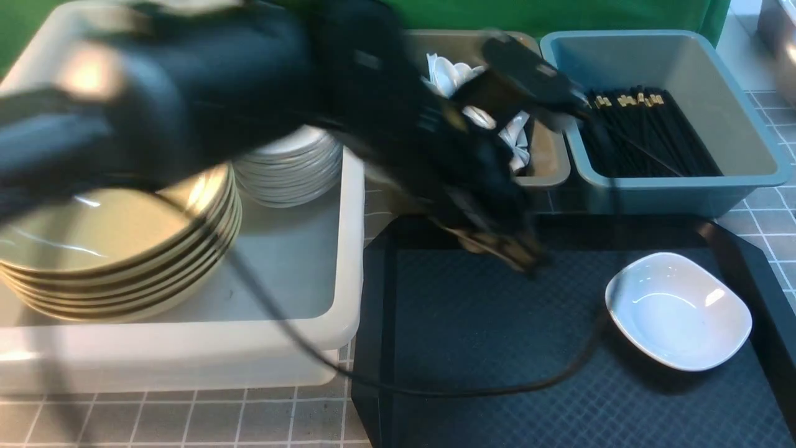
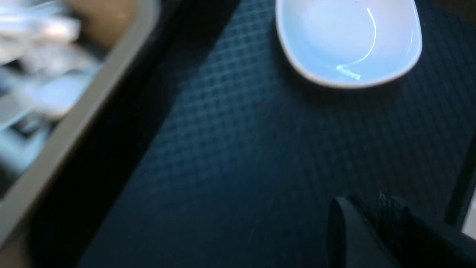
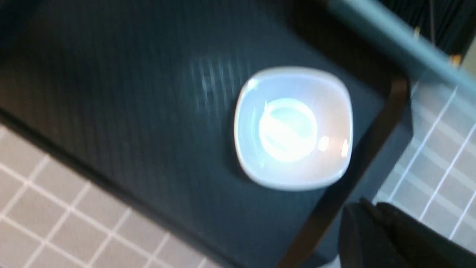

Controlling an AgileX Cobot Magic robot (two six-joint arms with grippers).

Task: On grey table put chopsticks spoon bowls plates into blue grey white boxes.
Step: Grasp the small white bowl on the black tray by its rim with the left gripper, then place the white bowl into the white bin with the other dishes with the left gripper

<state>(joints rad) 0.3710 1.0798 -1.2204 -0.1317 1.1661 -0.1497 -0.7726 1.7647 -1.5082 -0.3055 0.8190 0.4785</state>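
Currently, one small glossy white rounded-square ceramic dish (image 1: 678, 311) is lying upright and alone on the black textured plastic tray (image 1: 472, 348), towards its far right corner, clear of both arms. The left gripper (image 1: 507, 252), heavily blurred, is hanging over the tray's far edge, well apart from the dish; it is clenched. The right gripper (image 3: 366, 219) is showing only in its own wrist view, above the tray's rim beside the dish, and it is likewise clenched. The very large white plastic tub (image 1: 186, 354) is holding a stack of wide olive yellow-green glossy bowls (image 1: 118, 249) and a stack of white plates (image 1: 289, 168). The smaller grey-brown plastic tub (image 1: 547, 171) is holding glossy white ceramic spoons (image 1: 451, 74). The teal-blue plastic tub (image 1: 671, 190) is holding thin black gold-banded chopsticks (image 1: 647, 137). All are standing on the light grey tiled worktop (image 1: 186, 417).
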